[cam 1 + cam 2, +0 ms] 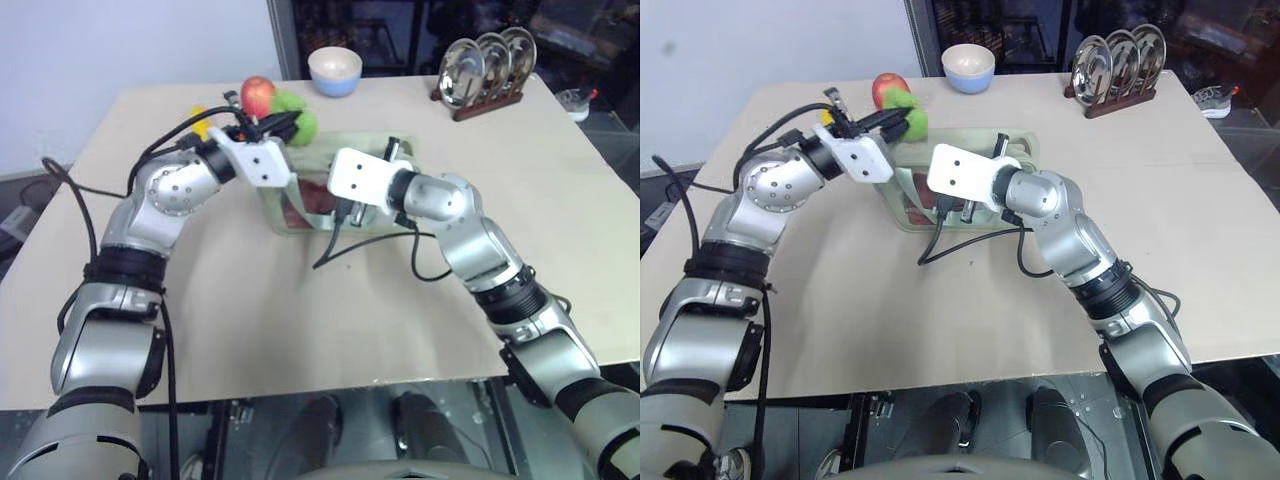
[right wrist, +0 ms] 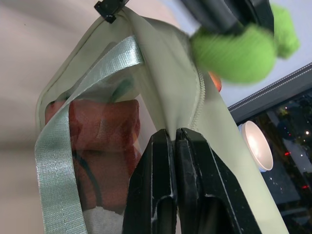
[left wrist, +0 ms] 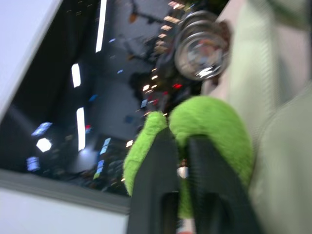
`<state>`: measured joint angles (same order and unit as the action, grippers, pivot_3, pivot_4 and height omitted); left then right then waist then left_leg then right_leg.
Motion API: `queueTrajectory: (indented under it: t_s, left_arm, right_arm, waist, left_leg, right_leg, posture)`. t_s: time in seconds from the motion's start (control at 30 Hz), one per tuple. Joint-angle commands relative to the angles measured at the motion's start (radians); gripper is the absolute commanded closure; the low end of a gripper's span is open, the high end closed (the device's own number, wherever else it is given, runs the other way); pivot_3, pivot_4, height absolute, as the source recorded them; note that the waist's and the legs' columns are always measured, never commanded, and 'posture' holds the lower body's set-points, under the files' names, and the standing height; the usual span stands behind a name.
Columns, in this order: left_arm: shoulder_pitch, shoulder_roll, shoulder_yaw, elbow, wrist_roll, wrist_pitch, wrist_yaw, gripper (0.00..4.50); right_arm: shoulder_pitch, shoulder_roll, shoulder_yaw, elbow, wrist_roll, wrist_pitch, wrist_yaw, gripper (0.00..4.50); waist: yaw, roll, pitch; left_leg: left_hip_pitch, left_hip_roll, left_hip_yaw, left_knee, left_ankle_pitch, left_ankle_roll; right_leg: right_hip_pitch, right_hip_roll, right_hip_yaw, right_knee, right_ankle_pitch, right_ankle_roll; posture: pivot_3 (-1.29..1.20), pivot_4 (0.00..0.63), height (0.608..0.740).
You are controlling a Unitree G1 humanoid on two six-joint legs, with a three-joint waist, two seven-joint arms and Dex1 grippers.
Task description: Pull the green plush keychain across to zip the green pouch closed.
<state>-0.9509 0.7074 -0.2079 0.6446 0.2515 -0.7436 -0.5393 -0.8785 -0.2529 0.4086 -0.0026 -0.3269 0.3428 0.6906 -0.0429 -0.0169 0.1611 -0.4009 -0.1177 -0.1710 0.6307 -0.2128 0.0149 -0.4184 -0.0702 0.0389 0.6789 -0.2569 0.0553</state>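
The green pouch (image 1: 283, 222) lies on the table (image 1: 300, 310) between my two arms, with reddish contents behind its clear window (image 2: 97, 141). At its far left end the green plush keychain (image 1: 300, 125) is lifted off the table. My left gripper (image 3: 178, 136) is shut on it, with the fuzzy ring (image 3: 214, 122) squeezed between the black fingers (image 3: 153, 185). My right gripper (image 2: 174, 131) is shut on the pouch's pale green fabric right beside the zipper line (image 2: 200, 92). In the right wrist view the keychain (image 2: 239, 53) hangs above that grip point.
A red apple (image 1: 258, 95) and a yellow item (image 1: 200, 115) sit just behind the keychain. A blue-and-white bowl (image 1: 334, 70) and a rack of metal plates (image 1: 487, 65) stand at the table's far edge. A black cable (image 1: 340, 245) trails beside the pouch.
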Motion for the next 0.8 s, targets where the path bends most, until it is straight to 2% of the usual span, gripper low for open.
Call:
queueTrajectory:
  t_s: [0.03,0.17,0.2,0.23,0.33,0.37,0.47,0.53,0.7,0.73,0.77,0.8]
  left_arm:
    - [-0.040,-0.004,0.015,0.000,-0.141,-0.017,-0.161,2.91]
    - [0.048,0.011,0.134,-0.168,-0.517,0.324,-0.412,2.91]
    - [0.072,0.027,0.177,-0.212,-0.589,0.416,-0.430,2.91]
    - [0.123,0.062,0.227,-0.291,-0.716,0.599,-0.468,2.91]
    - [0.302,0.137,0.359,-0.448,-0.910,0.881,-0.496,2.91]
    - [0.362,0.146,0.394,-0.493,-0.945,0.927,-0.493,2.91]
    - [0.500,0.150,0.460,-0.599,-0.985,1.005,-0.478,2.91]
    - [0.565,0.118,0.478,-0.647,-0.970,1.022,-0.425,2.91]
    - [0.629,0.062,0.474,-0.678,-0.892,0.994,-0.352,2.91]
    - [0.640,0.057,0.469,-0.682,-0.873,0.980,-0.352,2.40]
    - [0.653,0.052,0.462,-0.684,-0.843,0.950,-0.355,2.19]
    - [0.658,0.037,0.464,-0.679,-0.820,0.925,-0.338,1.80]
  right_arm:
    - [-0.011,0.010,-0.002,-0.021,0.006,-0.015,-0.006,4.50]
    - [-0.005,0.008,-0.007,-0.030,0.006,-0.008,-0.008,4.50]
    - [-0.003,0.005,-0.008,-0.032,0.006,-0.007,-0.007,4.50]
    - [-0.001,0.004,-0.009,-0.032,0.006,-0.007,-0.007,4.50]
    - [0.005,0.001,-0.009,-0.041,0.007,-0.004,-0.007,4.50]
    - [0.007,0.000,-0.008,-0.045,0.008,-0.003,-0.007,4.50]
    - [0.013,-0.008,-0.007,-0.059,0.014,0.002,-0.003,4.50]
    - [0.017,-0.012,-0.006,-0.063,0.016,0.004,0.002,4.50]
    - [0.026,-0.016,0.001,-0.079,0.022,0.008,0.011,4.50]
    - [0.027,-0.016,0.002,-0.083,0.023,0.009,0.014,4.50]
    - [0.030,-0.017,0.002,-0.087,0.023,0.011,0.016,4.50]
    - [0.031,-0.017,0.002,-0.091,0.023,0.013,0.018,4.50]
  waist:
    - [-0.003,0.000,0.000]
    - [-0.015,0.000,0.000]
    - [-0.021,0.000,0.000]
    - [-0.024,0.000,0.000]
    - [-0.049,0.000,0.000]
    - [-0.050,0.000,0.000]
    - [-0.038,0.000,0.000]
    - [-0.024,0.000,0.000]
    - [0.000,0.000,0.000]
    - [0.000,0.000,0.000]
    - [-0.001,0.000,0.000]
    - [-0.001,0.000,0.000]
  left_leg:
    - [0.000,0.000,0.000,0.000,0.000,0.000]
    - [-0.001,0.000,0.000,0.000,0.000,0.000]
    - [-0.001,0.000,0.000,0.000,0.000,0.000]
    - [-0.002,0.000,0.000,0.000,0.000,0.000]
    - [-0.002,0.001,-0.001,0.000,0.000,0.000]
    - [-0.001,0.001,-0.001,0.000,0.000,0.000]
    - [-0.001,0.001,-0.002,0.000,0.000,0.000]
    - [0.001,0.001,-0.001,0.000,0.000,0.000]
    - [0.002,0.001,-0.002,0.000,-0.001,0.001]
    - [0.002,0.001,-0.001,0.000,-0.001,0.001]
    - [0.003,0.001,-0.001,0.000,-0.001,0.001]
    - [0.003,0.001,0.000,0.000,-0.001,0.001]
  right_leg:
    - [0.000,0.000,0.000,0.000,0.000,0.000]
    - [-0.002,0.000,0.001,0.000,0.000,0.000]
    - [-0.002,0.000,0.001,0.001,0.000,0.000]
    - [-0.002,0.000,0.001,0.001,0.000,0.000]
    - [-0.003,0.000,0.003,0.002,0.000,0.000]
    - [-0.004,0.001,0.004,0.002,0.000,0.000]
    - [-0.003,0.001,0.002,0.001,0.000,0.000]
    - [-0.001,0.000,0.003,0.001,0.000,0.000]
    - [0.000,0.001,0.002,0.001,0.000,0.000]
    - [0.000,0.001,0.002,0.001,0.000,0.000]
    - [0.000,0.001,0.002,0.001,0.000,0.000]
    - [0.000,0.001,0.003,0.001,0.000,0.000]
  posture:
    - [0.00,0.150,0.740]
    - [0.00,0.150,0.740]
    - [0.00,0.150,0.740]
    - [0.00,0.150,0.740]
    - [0.00,0.150,0.740]
    - [0.00,0.150,0.740]
    - [0.00,0.150,0.740]
    - [0.00,0.150,0.740]
    - [0.00,0.150,0.740]
    - [0.00,0.150,0.740]
    - [0.00,0.150,0.740]
    - [0.00,0.150,0.740]
